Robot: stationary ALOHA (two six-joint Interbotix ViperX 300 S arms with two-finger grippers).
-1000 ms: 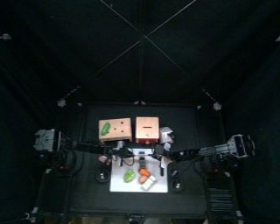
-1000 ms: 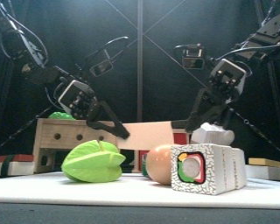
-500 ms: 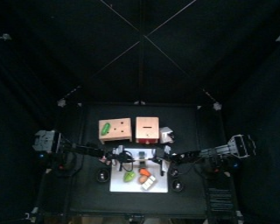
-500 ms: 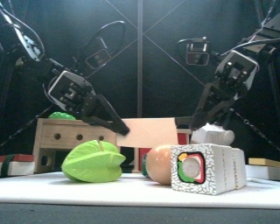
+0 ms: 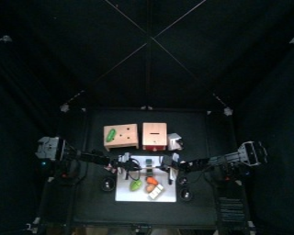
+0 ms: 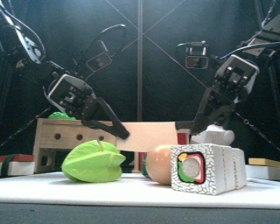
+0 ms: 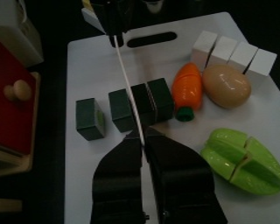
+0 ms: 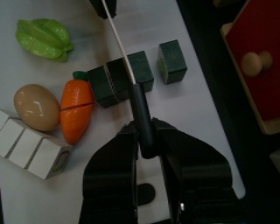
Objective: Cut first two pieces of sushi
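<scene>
The sushi is a dark green roll lying as four blocks on a white cutting board. One block sits slightly apart, and three blocks stay close together. A knife runs across the roll, its thin blade in the air above the close blocks. My right gripper is shut on the knife's black handle. My left gripper is shut on the blade's other end. In the front view both arms slope down behind the food, and the roll is hidden.
On the board also lie a carrot, an egg, a green star-shaped fruit and a white segmented roll. A wooden box with a red face stands just behind the board.
Both arms have shifted only slightly. The right arm sits about as high as a second ago. The knife is still held over the roll.
</scene>
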